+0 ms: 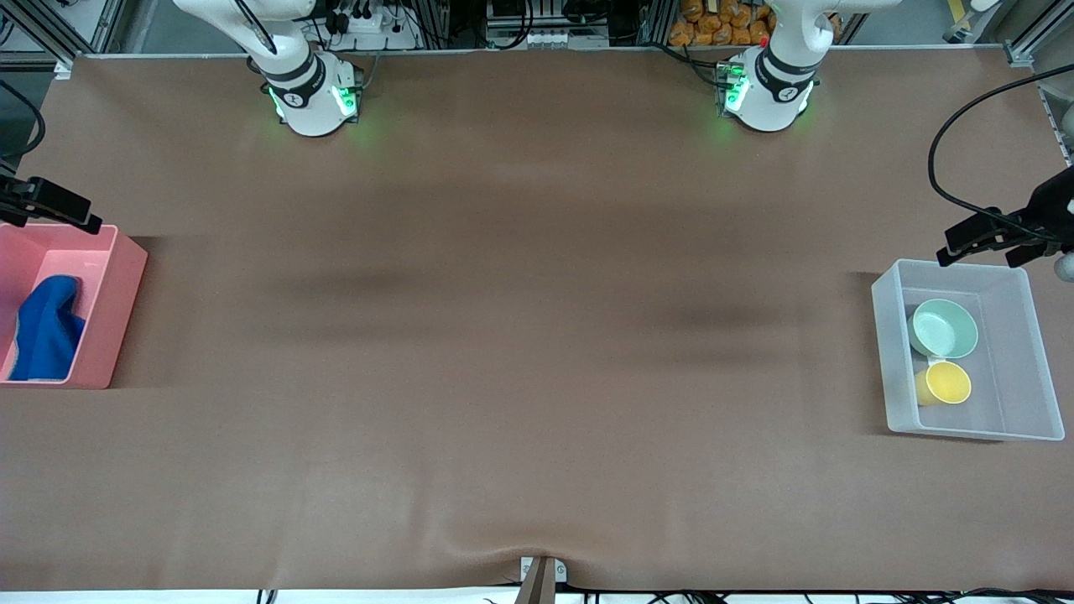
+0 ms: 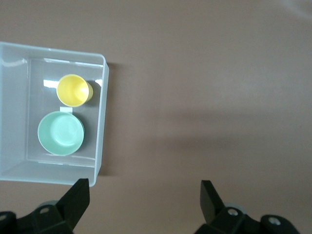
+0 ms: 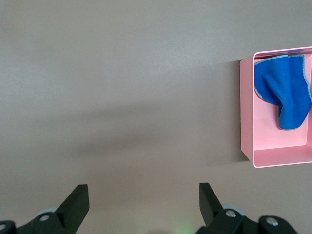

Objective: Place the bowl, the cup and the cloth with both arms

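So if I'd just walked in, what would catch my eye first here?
Probably the blue cloth lying in the pink bin at the right arm's end of the table. At the left arm's end, a mint-green bowl and a yellow cup sit side by side in a clear bin. Both end effectors, left and right, hang open.

The right hand (image 3: 141, 204) hangs with fingers spread over bare tabletop (image 3: 122, 97); well off to one side, the cloth (image 3: 285, 95) lies in a pink bin (image 3: 247, 122).

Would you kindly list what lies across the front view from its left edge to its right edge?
Pink bin holding the cloth → bare brown table → clear bin holding the bowl and cup.
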`<state>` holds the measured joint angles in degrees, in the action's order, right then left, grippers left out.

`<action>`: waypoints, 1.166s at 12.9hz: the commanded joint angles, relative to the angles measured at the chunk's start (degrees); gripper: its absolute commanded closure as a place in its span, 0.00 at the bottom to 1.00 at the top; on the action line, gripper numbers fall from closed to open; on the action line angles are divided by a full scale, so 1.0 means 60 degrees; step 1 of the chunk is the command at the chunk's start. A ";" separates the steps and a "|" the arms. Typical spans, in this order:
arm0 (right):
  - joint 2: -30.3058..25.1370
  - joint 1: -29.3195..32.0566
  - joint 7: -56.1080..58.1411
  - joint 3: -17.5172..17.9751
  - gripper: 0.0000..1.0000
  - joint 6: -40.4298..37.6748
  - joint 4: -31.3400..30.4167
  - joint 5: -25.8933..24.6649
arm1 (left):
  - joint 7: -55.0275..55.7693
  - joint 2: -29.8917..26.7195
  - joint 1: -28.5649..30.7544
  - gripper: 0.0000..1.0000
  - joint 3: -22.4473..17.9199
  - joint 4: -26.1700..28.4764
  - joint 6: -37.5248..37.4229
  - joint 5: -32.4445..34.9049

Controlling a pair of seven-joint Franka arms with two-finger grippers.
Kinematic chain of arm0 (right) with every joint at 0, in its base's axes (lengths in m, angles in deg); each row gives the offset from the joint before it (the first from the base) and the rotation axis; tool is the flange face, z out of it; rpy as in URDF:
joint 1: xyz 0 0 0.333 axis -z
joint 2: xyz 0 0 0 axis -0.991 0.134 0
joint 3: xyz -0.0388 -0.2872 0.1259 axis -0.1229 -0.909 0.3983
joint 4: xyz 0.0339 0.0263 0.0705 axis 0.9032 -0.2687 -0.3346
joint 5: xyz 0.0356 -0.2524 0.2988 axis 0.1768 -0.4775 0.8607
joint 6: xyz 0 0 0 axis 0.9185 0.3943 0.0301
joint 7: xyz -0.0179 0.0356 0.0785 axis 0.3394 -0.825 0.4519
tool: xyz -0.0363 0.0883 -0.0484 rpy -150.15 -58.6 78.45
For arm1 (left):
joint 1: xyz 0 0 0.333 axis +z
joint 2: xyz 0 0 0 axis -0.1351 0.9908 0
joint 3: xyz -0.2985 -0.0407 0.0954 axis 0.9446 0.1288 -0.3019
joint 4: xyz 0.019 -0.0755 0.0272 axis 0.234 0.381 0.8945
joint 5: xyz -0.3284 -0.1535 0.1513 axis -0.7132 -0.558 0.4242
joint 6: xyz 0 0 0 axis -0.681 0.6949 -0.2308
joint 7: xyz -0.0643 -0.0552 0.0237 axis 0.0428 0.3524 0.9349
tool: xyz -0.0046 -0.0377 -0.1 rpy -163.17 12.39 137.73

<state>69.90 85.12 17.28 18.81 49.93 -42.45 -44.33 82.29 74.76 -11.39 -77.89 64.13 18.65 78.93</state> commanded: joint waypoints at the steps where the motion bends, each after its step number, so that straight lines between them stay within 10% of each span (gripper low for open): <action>1: -0.0240 -0.0104 -0.0210 -0.0037 0.00 -0.0022 -0.0233 -0.0126 | 0.0008 0.0343 -0.0070 0.00 -0.0051 -0.0950 -0.0369 0.0248; 15: -0.0812 -0.0002 -0.0225 -0.0067 0.00 -0.0007 -0.0892 -0.0126 | -0.0007 0.0255 -0.0070 0.00 -0.0037 -0.0966 -0.0765 0.0145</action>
<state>66.81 85.14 17.03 18.31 49.51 -45.97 -44.42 82.28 75.94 -11.40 -77.89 59.73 15.43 78.94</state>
